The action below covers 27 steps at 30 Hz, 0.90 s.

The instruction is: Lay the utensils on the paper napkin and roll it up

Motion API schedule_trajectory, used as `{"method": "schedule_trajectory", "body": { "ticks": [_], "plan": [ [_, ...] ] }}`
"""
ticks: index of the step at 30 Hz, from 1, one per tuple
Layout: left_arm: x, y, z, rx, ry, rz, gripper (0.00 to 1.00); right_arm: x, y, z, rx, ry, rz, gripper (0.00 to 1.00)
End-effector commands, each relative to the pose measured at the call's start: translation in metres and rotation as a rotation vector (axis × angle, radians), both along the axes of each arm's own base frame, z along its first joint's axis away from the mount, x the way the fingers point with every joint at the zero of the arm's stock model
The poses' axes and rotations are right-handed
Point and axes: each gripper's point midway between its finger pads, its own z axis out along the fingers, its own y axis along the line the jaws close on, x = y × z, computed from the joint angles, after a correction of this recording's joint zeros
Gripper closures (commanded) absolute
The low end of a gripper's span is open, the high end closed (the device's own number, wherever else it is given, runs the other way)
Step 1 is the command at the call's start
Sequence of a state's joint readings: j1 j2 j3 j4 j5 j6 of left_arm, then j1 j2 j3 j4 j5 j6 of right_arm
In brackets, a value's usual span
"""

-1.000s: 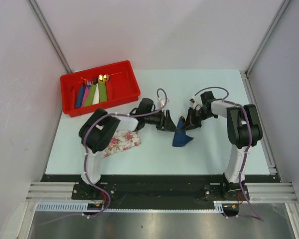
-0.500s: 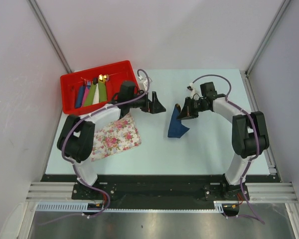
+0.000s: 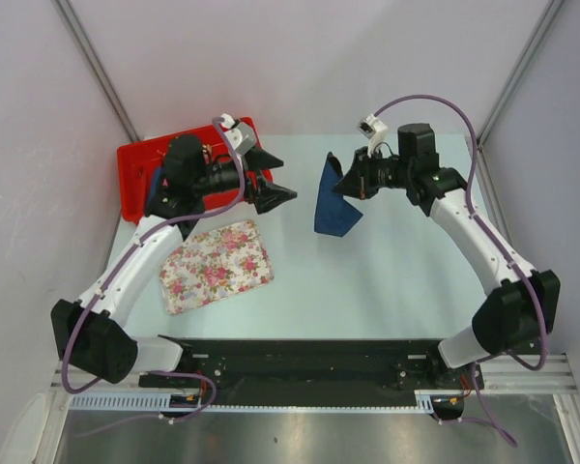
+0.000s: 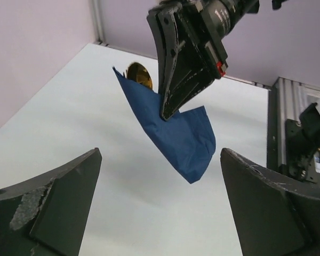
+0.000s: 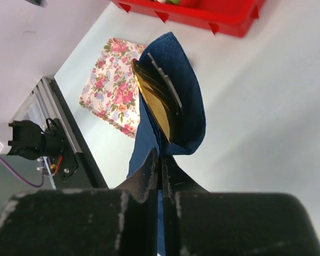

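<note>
While pale matte table [image 3: 387, 280] lies between grey walls [image 3: 319, 68] | left fingers [image 4: 53, 205] apart | right fingers [image 5: 149, 173] clamped on dark navy paper napkin [image 3: 333, 208]

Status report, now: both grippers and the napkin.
Left gripper open, empty. Right gripper shut on dark navy paper napkin, loosely folded round slim gold-coloured spoon and thin silvery fork. Pink-flowered rectangular cloth lies apart, nothing in the way.

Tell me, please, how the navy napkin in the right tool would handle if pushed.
Probably floppy: the napkin hangs in loose folds from the right tool, which pinches it, so a push would likely crumple it. It looks thin and light. The gold spoon cradled in its fold might slip out.
</note>
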<state>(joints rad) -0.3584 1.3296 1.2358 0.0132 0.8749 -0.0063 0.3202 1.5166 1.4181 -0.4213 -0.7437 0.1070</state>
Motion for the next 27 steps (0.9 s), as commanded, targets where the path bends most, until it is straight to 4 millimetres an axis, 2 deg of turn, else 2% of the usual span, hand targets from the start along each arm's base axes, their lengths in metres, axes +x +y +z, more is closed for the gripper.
{"method": "schedule_trajectory", "body": {
  "ticks": [1, 3, 5, 7, 11, 19, 27],
  "plan": [
    [-0.035, -0.004, -0.001, -0.016, -0.033, -0.155, 0.00, -0.014, 0.009, 0.058, -0.004, -0.261, 0.016, 1.00],
    [-0.039, -0.007, -0.004, -0.023, -0.014, -0.165, 0.01, -0.022, 0.013, 0.069, -0.004, -0.311, 0.028, 1.00],
    [-0.044, -0.013, -0.006, -0.033, 0.019, -0.200, 0.06, -0.037, 0.020, 0.083, -0.013, -0.387, 0.051, 1.00],
    [-0.050, -0.020, -0.003, -0.058, 0.055, -0.240, 0.14, -0.045, 0.020, 0.092, -0.018, -0.434, 0.044, 1.00],
    [-0.054, -0.031, -0.005, -0.081, 0.089, -0.274, 0.19, -0.063, 0.031, 0.104, -0.016, -0.506, 0.068, 1.00],
    [-0.072, -0.045, -0.009, -0.107, 0.127, -0.342, 0.33, -0.076, 0.041, 0.119, -0.008, -0.565, 0.060, 1.00],
    [-0.072, -0.050, -0.004, -0.143, 0.153, -0.355, 0.46, -0.084, 0.047, 0.127, -0.002, -0.595, 0.071, 1.00]
  ]
}}
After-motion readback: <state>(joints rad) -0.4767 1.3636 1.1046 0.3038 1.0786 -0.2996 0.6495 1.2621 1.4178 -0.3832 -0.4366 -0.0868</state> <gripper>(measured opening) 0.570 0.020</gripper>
